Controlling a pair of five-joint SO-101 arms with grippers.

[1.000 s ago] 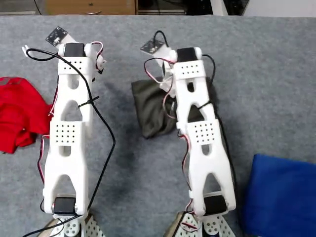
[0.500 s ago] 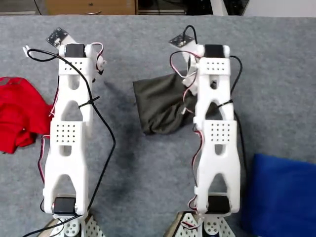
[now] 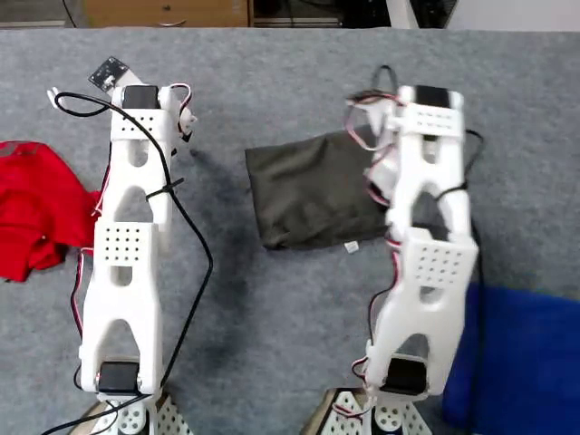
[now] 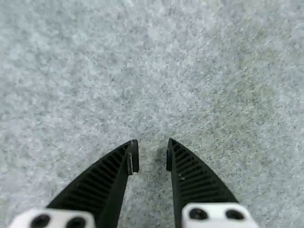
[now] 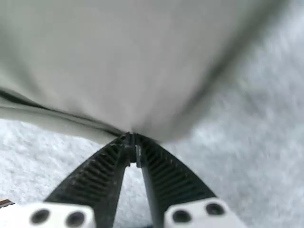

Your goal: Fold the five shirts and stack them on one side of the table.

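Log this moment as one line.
right end effector shut on olive shirt | left end effector open, empty | red shirt crumpled | blue shirt flat

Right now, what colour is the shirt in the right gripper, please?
The shirt is dark olive green, clearest in the high view.

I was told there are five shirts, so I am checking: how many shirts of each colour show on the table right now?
red shirt: 1
dark olive shirt: 1
blue shirt: 1
Total: 3
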